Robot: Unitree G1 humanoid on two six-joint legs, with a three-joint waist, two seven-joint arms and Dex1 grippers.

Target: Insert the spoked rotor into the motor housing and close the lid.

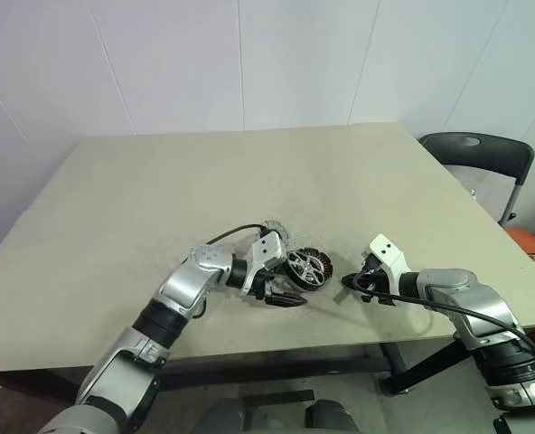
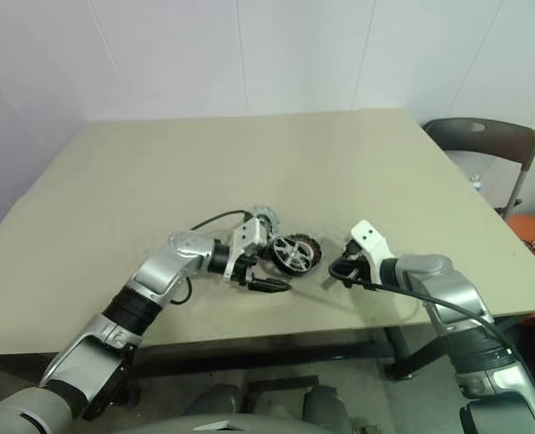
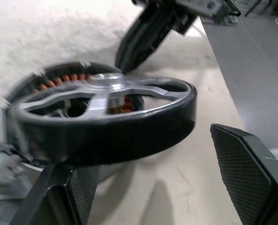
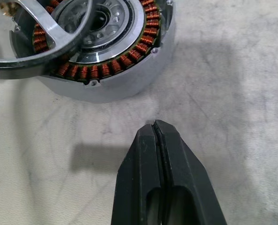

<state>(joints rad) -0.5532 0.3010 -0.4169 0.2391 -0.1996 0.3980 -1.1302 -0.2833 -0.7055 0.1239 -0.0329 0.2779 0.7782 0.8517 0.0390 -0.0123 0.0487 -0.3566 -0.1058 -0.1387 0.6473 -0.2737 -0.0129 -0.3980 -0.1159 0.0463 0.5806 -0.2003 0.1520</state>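
The motor housing (image 4: 106, 56), a short round silver-grey metal cylinder ringed inside with copper-coloured windings around a dark centre, is seen standing on the beige table (image 1: 159, 208) near its front edge, between the two grippers. The spoked rotor (image 3: 106, 117), a flat wheel with a silver hub, silver spokes and a dark outer band, is seen tilted over the housing's open top, partly covering the windings and not seated flat. The lid (image 1: 274, 227), a round silver-grey disc, is glimpsed behind the left wrist, at the housing's far edge. The left gripper (image 1: 290, 291) is held wide open just beside the rotor; whether a finger (image 3: 251, 173) touches it cannot be told. The right gripper (image 4: 158, 129) is pressed fully closed, empty, near the housing but apart from it.
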